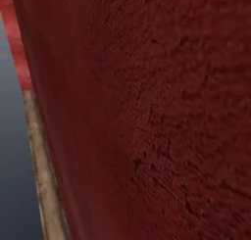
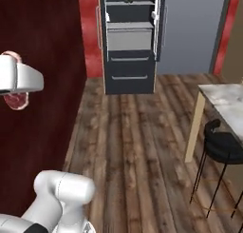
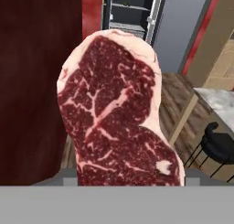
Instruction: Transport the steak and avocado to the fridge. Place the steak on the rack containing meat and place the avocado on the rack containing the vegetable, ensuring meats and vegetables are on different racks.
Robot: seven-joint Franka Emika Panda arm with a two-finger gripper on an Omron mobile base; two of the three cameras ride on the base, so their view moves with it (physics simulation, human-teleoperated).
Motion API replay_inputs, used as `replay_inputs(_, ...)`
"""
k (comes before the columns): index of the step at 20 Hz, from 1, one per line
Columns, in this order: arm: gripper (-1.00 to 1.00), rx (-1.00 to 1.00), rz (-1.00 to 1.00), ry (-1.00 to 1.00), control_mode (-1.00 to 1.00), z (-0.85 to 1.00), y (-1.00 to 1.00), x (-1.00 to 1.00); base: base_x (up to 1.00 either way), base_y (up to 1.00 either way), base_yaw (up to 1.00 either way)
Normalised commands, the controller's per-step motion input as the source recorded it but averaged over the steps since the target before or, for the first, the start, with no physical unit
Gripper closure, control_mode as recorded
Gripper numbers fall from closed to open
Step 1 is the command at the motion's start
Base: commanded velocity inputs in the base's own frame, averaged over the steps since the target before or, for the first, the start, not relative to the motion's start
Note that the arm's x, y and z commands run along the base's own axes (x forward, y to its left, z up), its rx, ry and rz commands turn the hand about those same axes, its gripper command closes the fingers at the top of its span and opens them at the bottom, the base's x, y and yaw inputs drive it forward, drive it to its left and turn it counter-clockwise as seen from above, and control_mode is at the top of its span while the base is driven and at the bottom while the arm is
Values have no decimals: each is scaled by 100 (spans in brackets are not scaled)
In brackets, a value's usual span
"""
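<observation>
Steak (image 3: pixel 119 113) stands upright right before my hand camera, clamped in my gripper (image 2: pixel 14 82); far ahead, the fridge (image 2: pixel 129 42) stands open across the wooden floor (image 2: pixel 137 146).

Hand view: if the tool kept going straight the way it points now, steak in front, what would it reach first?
Probably the open fridge across the wood floor. The steak held by the tool hides much of the line, so depth is uncertain. The dark red wall runs close alongside.
</observation>
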Motion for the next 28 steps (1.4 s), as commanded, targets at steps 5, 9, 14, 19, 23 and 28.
replay_inputs(5,100,0,0,0,100,0,0,0,100,-80,35)
replay_inputs(9,100,0,0,0,100,0,0,0,100,-72,28)
replay_inputs(14,100,0,0,0,100,0,0,0,100,-1,5)
replay_inputs(19,100,0,0,0,100,0,0,0,100,7,-2)
replay_inputs(23,100,0,0,0,100,0,0,0,100,1,-4)
replay_inputs(28,100,0,0,0,100,0,0,0,100,0,-1)
